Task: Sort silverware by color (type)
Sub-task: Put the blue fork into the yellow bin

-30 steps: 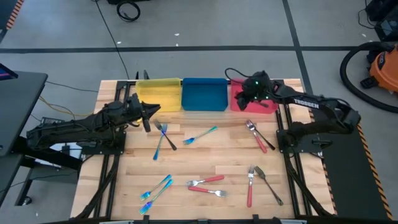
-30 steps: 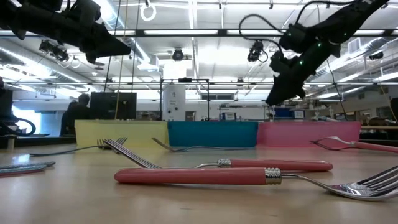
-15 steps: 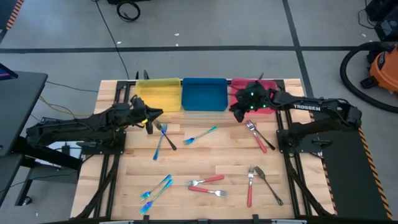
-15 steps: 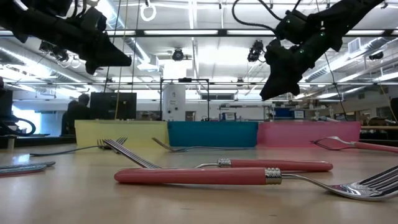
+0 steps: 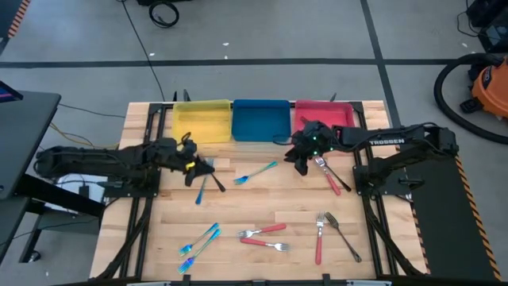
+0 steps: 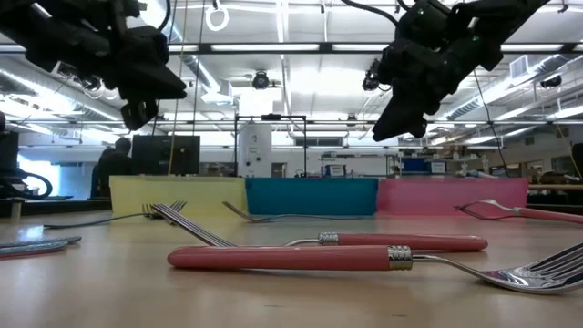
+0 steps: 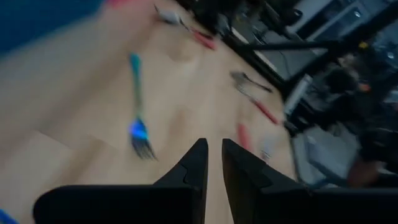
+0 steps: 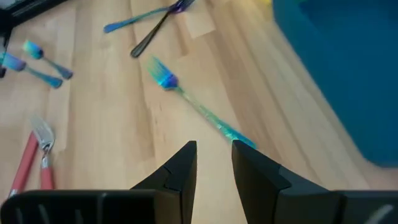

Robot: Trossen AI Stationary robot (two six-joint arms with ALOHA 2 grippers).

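The table was pale matt wood planks, the blue-teal fork shiny iridescent metal, the red-handled forks glossy

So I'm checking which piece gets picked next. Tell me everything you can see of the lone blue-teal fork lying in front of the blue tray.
The iridescent blue-teal metal fork is slim and shiny, with four short tines and a narrow handle. It lies flat and aslant on the wooden table, alone, handle end pointing towards the blue plastic tray. Nothing touches it. The right hand hovers close beside its handle end, holding nothing.
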